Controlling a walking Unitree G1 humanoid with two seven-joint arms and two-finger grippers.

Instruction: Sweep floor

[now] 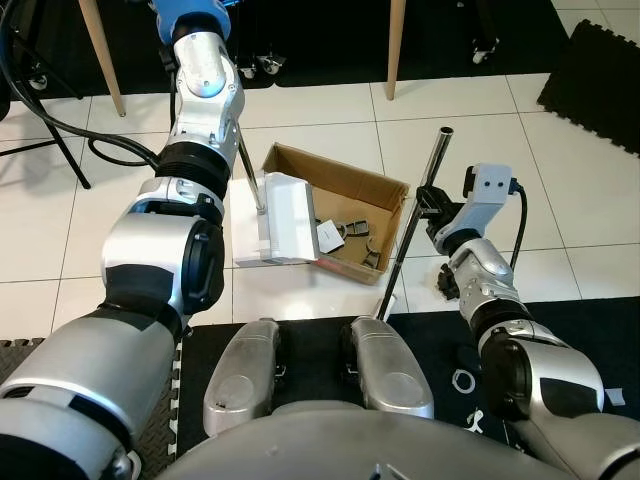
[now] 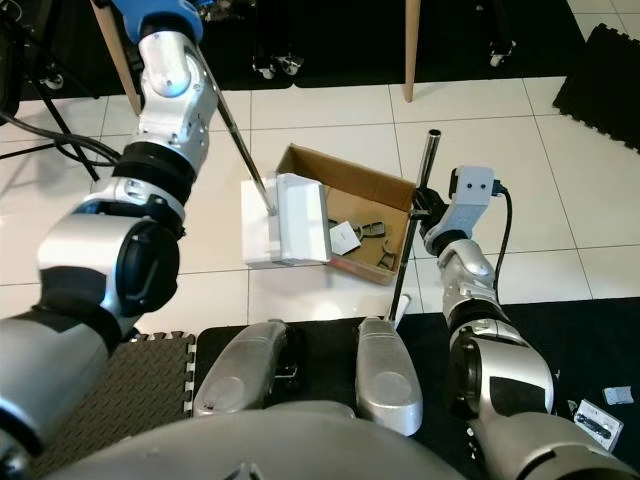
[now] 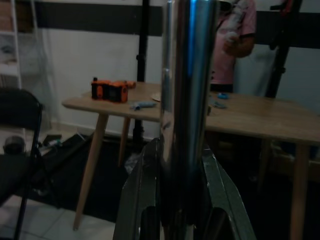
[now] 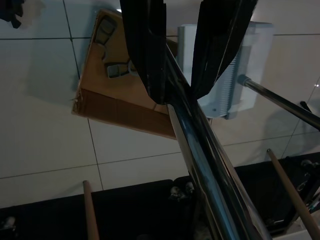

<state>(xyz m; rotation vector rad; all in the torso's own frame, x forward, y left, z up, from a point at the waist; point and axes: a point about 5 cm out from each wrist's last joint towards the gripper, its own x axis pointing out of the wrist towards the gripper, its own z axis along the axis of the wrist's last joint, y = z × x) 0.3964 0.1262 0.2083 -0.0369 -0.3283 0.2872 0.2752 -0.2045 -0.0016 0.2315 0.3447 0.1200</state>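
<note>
The right gripper is closed around a shiny metal pole, its two black fingers pinching the shaft on either side. That pole leans from near the robot's knees up and away, its open tube end sticking above the gripper. The right arm is bent at the elbow and reaches forward, low over the white tiled floor. The left gripper clamps a second metal handle, fingers pressed tight against both sides of it. The left arm is stretched forward and raised, forearm pointing away from the body. This second handle slants down to a white rectangular dustpan-like head that rests on the floor, touching the near side of an open cardboard box. So there are two metal poles, one per gripper, one white head and one box. The brown, shallow box lies on the tiles between the two arms, and holds a few grey pieces and a small white tag. A black foam mat lies under the robot, with small white scraps on it by the right arm. Two wooden table legs stand further ahead. In the left wrist view, a wooden table carries an orange tool, and a person in a pink top stands behind it.
</note>
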